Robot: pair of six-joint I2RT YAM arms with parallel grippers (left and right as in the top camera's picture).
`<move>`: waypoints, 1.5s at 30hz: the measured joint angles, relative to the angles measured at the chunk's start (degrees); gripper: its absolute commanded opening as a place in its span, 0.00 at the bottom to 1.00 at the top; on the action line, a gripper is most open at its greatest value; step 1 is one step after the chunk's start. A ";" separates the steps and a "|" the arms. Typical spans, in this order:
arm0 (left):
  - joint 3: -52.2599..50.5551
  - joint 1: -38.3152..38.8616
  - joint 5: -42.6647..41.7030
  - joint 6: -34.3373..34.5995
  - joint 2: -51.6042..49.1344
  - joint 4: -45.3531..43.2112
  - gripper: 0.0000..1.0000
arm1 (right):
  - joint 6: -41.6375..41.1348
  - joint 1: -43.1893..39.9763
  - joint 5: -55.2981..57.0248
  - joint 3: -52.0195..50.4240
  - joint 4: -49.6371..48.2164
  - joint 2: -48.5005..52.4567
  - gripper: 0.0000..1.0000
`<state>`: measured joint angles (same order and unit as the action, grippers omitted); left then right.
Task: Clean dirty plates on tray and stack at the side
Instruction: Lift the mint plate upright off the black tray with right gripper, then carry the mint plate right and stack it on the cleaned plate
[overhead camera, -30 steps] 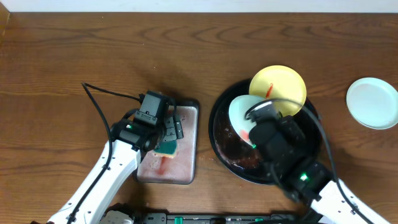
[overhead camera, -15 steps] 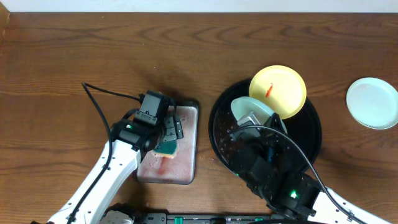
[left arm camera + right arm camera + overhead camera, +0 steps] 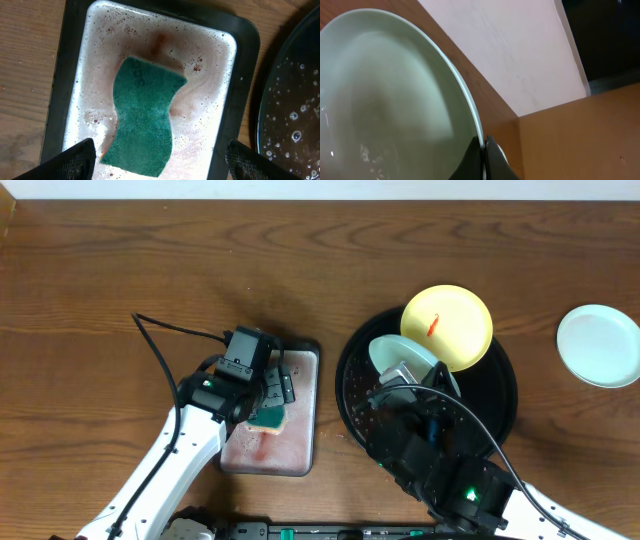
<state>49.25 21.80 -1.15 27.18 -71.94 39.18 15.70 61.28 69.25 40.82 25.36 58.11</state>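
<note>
My right gripper (image 3: 483, 150) is shut on the rim of a pale mint-white plate (image 3: 385, 100). From overhead that plate (image 3: 398, 356) is tilted above the left half of the black tray (image 3: 500, 395), with the right gripper (image 3: 408, 380) at its near edge. A pale yellow plate (image 3: 447, 327) with a small red smear lies on the tray's far rim. Another mint-white plate (image 3: 600, 345) rests on the bare wood at the far right. My left gripper (image 3: 161, 160) hangs open above the teal sponge (image 3: 145, 117), touching nothing.
The sponge lies in a small rectangular grey tray (image 3: 70, 60) filled with reddish suds, just left of the black tray (image 3: 295, 100). The left arm's black cable (image 3: 165, 330) loops over the table.
The right arm has swung toward the front left over the black tray, tipping the mint-white plate up on edge. The left arm has stayed still.
</note>
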 measured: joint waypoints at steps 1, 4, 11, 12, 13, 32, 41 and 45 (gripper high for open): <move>0.00 0.00 0.00 0.00 0.00 0.02 0.84 | 0.02 0.00 0.00 0.00 -0.39 0.00 0.01; 0.00 0.00 0.00 0.00 0.00 0.00 0.84 | 0.02 0.00 0.02 0.00 -1.03 0.00 0.01; 0.00 0.00 0.00 0.00 0.00 0.00 0.84 | 0.02 0.00 0.02 -0.02 -1.07 0.00 0.01; 0.00 0.00 0.00 0.00 0.00 0.00 0.84 | 0.02 0.00 0.02 0.00 -1.07 0.00 0.01; 0.00 0.00 0.00 0.00 0.00 0.00 0.84 | 0.02 0.00 0.02 -0.02 -1.07 0.00 0.01; 0.00 0.00 0.00 0.00 0.00 0.00 0.84 | 0.02 -0.02 0.02 0.00 -1.07 0.00 0.01; 0.00 0.00 0.00 0.00 0.00 0.00 0.84 | -0.57 -0.44 1.20 -0.02 -2.80 0.00 0.01; 0.00 0.00 0.00 0.00 0.00 0.00 0.84 | -0.61 -1.16 -0.39 -0.02 -4.90 0.00 0.01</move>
<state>49.25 21.80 -1.15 27.18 -71.94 39.18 15.09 60.12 68.86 40.80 20.47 58.11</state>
